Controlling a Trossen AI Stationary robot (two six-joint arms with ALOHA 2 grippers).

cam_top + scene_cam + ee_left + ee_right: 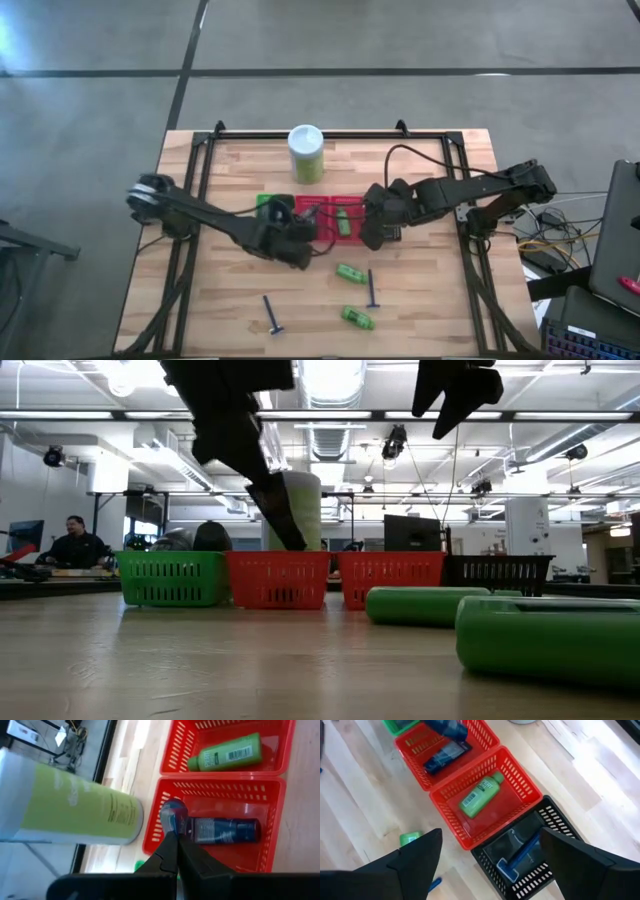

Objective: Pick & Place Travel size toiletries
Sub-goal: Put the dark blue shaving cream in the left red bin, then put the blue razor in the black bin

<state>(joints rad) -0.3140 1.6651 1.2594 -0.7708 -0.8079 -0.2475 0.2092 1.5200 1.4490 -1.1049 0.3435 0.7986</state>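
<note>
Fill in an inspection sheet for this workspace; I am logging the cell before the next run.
Surface: wooden table, black frame around it.
Job's things: green bottle in one red basket; dark blue tube in the other; blue stick in black basket; two green bottles and two sticks loose.
Clutter: tall canister.
Grippers: left gripper shut on a small blue-tipped item above the baskets; right gripper open over black basket.
Cables: bundle beside table.
Surroundings: seated person.
</note>
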